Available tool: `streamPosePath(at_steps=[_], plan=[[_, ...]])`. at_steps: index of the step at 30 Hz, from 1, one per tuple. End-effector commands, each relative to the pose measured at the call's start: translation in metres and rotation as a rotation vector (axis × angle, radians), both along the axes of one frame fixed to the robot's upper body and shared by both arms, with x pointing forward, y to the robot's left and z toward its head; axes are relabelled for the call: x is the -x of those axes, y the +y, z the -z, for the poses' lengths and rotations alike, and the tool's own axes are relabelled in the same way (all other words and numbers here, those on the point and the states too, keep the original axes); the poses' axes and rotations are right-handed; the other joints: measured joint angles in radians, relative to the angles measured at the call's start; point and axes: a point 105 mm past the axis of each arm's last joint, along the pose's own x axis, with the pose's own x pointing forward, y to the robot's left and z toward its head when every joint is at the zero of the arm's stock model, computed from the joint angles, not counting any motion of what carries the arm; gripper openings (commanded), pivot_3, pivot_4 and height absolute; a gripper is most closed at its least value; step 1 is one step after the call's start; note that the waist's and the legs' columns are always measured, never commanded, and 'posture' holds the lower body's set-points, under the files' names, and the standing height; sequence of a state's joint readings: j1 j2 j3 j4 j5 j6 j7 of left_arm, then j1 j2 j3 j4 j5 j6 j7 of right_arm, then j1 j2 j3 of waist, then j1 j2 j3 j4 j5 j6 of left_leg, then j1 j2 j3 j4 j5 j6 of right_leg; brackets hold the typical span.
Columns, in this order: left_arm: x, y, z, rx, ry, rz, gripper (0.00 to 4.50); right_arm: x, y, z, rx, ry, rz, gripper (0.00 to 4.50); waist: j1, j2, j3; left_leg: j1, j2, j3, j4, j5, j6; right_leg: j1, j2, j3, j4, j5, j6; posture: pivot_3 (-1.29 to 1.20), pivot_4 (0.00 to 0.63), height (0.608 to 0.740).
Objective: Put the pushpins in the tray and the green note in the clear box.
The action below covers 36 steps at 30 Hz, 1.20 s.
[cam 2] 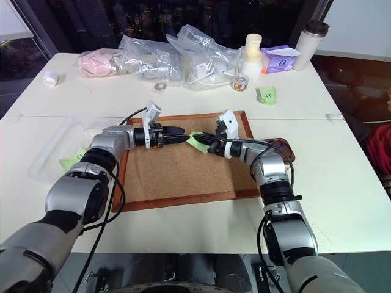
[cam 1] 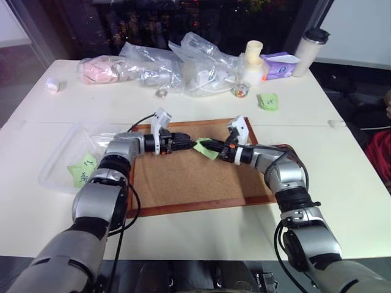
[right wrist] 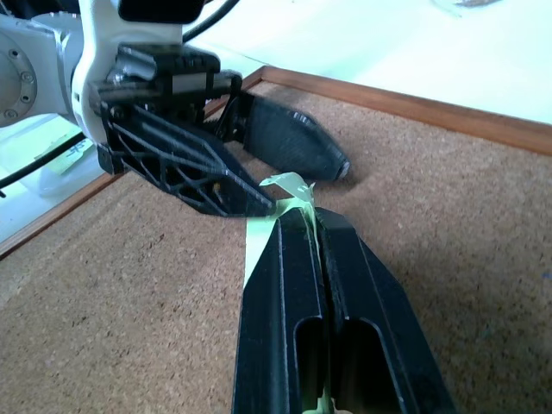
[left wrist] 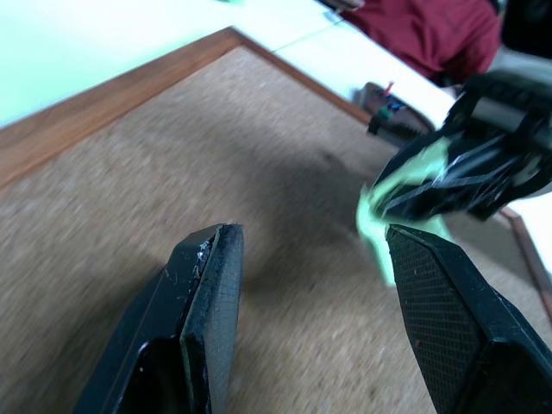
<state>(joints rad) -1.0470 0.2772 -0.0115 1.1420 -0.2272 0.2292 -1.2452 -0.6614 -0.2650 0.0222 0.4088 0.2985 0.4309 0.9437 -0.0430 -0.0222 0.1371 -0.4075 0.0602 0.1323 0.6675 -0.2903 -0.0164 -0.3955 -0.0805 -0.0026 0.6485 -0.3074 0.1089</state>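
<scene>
The white tabletop (cam 1: 201,107) carries a large wood-framed cork board (cam 1: 183,183), and both arms meet above its far half. To the robot's left, beside the board, lies the shallow clear plastic box (cam 1: 58,162), already holding one pale green slip. Partly hidden behind the right forearm, the small dark reddish-brown wooden tray (cam 2: 287,148) peeks out at the board's right edge.

The right gripper (right wrist: 297,216) is pressed together on the small pale lime-green sticky note (cam 1: 206,148), held in the air over the cork. The left gripper (left wrist: 315,250) faces it with its fingers spread, one fingertip (right wrist: 259,203) just beside the note's curled edge.

This looks like a handover of the note, right to left, since the box sits on the left side. Next, the left fingers need to close on the free edge before the right lets go.

Small red and blue items, likely the pushpins, can be made out in the tray.
</scene>
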Motion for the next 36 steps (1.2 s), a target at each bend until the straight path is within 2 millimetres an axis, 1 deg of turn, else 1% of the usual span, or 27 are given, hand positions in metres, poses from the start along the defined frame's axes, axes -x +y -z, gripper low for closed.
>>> streamPosePath(at_steps=[1, 5, 11, 14, 18, 22, 29, 32, 33, 34, 35, 36], plan=[[0.0, -0.009, -0.012, 0.041, -0.017, 0.033, 2.96, 0.0, -0.002, -0.015, -0.024, -0.05, 0.007, 0.03, 0.0, 0.0, 0.0, 0.0, 0.0, 0.0, 0.0, 0.0, 0.0, 0.0, 0.0, 0.0, 0.0, 0.0, 0.0, 0.0, 0.15, 0.737], [0.003, -0.015, -0.008, 0.041, 0.002, 0.058, 2.96, -0.001, -0.002, -0.014, -0.026, -0.049, 0.018, 0.03, -0.002, 0.0, 0.0, 0.0, 0.0, 0.0, 0.0, 0.0, 0.0, 0.0, 0.0, 0.0, 0.0, 0.0, 0.0, 0.0, 0.15, 0.737], [0.006, -0.017, -0.006, 0.039, 0.018, 0.077, 2.96, -0.003, -0.003, -0.016, -0.035, -0.052, 0.032, 0.03, -0.001, 0.0, 0.0, 0.0, 0.0, 0.0, 0.0, 0.0, 0.0, 0.0, 0.0, 0.0, 0.0, 0.0, 0.0, 0.0, 0.15, 0.737], [0.009, -0.019, -0.005, 0.054, 0.049, 0.099, 2.96, 0.001, 0.0, -0.018, -0.057, -0.042, 0.008, 0.03, -0.001, 0.0, 0.0, 0.0, 0.0, 0.0, 0.0, 0.0, 0.0, 0.0, 0.0, 0.0, 0.0, 0.0, 0.0, 0.0, 0.15, 0.737], [0.013, -0.021, -0.002, 0.031, 0.058, 0.145, 2.96, 0.007, 0.004, -0.02, -0.064, -0.029, -0.026, 0.03, -0.001, 0.0, 0.0, 0.0, 0.0, 0.0, 0.0, 0.0, 0.0, 0.0, 0.0, 0.0, 0.0, 0.0, 0.0, 0.0, 0.15, 0.737], [0.014, -0.023, -0.004, 0.031, 0.058, 0.161, 2.96, 0.013, 0.007, -0.021, -0.057, -0.026, -0.057, 0.03, 0.0, 0.0, 0.0, 0.0, 0.0, 0.0, 0.0, 0.0, 0.0, 0.0, 0.0, 0.0, 0.0, 0.0, 0.0, 0.0, 0.15, 0.737], [0.018, -0.027, -0.004, 0.011, 0.058, 0.204, 2.96, 0.017, 0.013, -0.022, -0.056, -0.027, -0.072, 0.03, 0.0, 0.0, 0.0, 0.0, 0.0, 0.0, 0.0, 0.0, 0.0, 0.0, 0.0, 0.0, 0.0, 0.0, 0.0, 0.0, 0.15, 0.737], [0.017, -0.028, -0.004, 0.012, 0.057, 0.204, 2.13, 0.018, 0.013, -0.022, -0.056, -0.026, -0.073, 0.0, 0.0, 0.0, 0.0, 0.0, 0.0, 0.0, 0.0, 0.0, 0.0, 0.0, 0.0, 0.0, 0.0, 0.0, 0.0, 0.0, 0.15, 0.737], [0.017, -0.028, -0.005, 0.019, 0.057, 0.201, 1.61, 0.018, 0.014, -0.022, -0.056, -0.026, -0.074, 0.0, 0.0, 0.0, 0.0, 0.0, 0.0, 0.0, 0.0, 0.0, 0.0, 0.0, 0.0, 0.0, 0.0, 0.0, 0.0, 0.0, 0.15, 0.737], [0.017, -0.028, -0.007, 0.028, 0.056, 0.201, 0.95, 0.019, 0.014, -0.022, -0.055, -0.024, -0.076, 0.0, 0.0, 0.0, 0.0, 0.0, 0.0, -0.001, 0.0, 0.0, 0.0, 0.0, 0.0, 0.0, 0.0, 0.0, 0.0, 0.0, 0.15, 0.737], [0.016, -0.029, -0.009, 0.043, 0.059, 0.199, 0.71, 0.019, 0.014, -0.021, -0.055, -0.023, -0.077, 0.0, 0.0, 0.0, 0.0, 0.0, 0.0, 0.0, 0.0, 0.0, 0.0, 0.0, 0.0, 0.0, 0.0, 0.0, 0.0, 0.0, 0.15, 0.737], [0.016, -0.029, -0.01, 0.047, 0.059, 0.199, 0.21, 0.019, 0.013, -0.021, -0.054, -0.022, -0.078, 0.0, 0.0, 0.0, 0.0, 0.0, 0.0, -0.001, 0.0, 0.0, 0.0, 0.0, 0.0, 0.0, 0.0, 0.0, 0.0, 0.0, 0.15, 0.737]])
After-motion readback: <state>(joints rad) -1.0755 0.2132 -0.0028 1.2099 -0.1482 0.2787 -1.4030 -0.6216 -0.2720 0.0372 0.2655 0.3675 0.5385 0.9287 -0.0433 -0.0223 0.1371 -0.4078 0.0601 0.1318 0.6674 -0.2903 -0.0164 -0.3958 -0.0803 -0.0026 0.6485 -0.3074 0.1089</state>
